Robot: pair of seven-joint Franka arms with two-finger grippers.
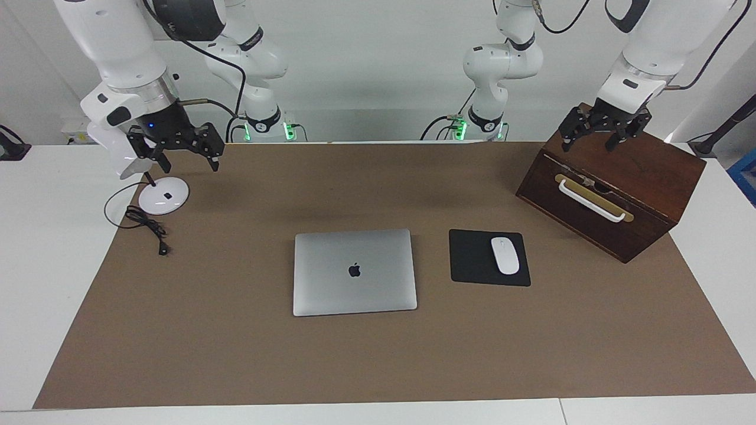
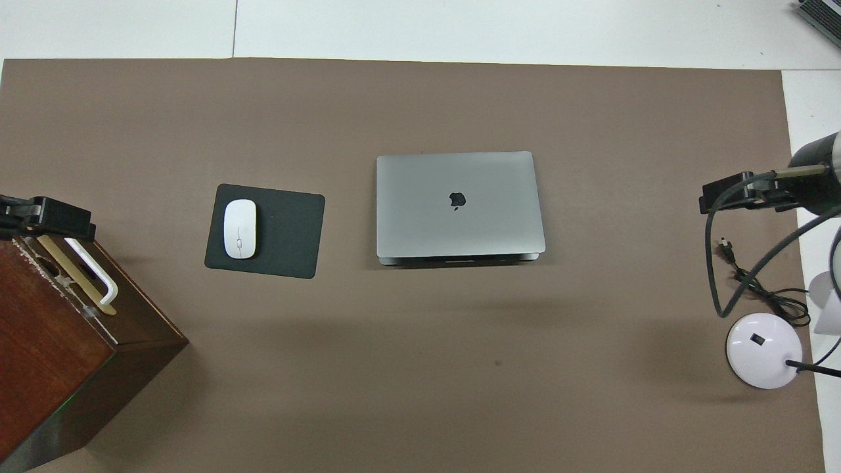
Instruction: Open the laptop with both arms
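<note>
The laptop (image 1: 354,271) (image 2: 458,205) lies closed and flat in the middle of the brown mat, silver lid up with the dark apple logo showing. Neither gripper touches it. My left gripper (image 1: 603,137) (image 2: 46,217) hangs open over the wooden box at the left arm's end of the table. Well to one side of the round lamp base at the right arm's end, my right gripper (image 1: 188,158) (image 2: 742,194) hangs open and holds nothing. Both are up in the air, well away from the laptop.
A black mouse pad (image 1: 472,260) (image 2: 289,230) with a white mouse (image 1: 505,255) (image 2: 239,228) lies beside the laptop toward the left arm's end. There stands a dark wooden box (image 1: 644,177) (image 2: 52,355) with a white handle. A white lamp base (image 1: 164,196) (image 2: 763,341) and black cable (image 1: 147,224) sit at the right arm's end.
</note>
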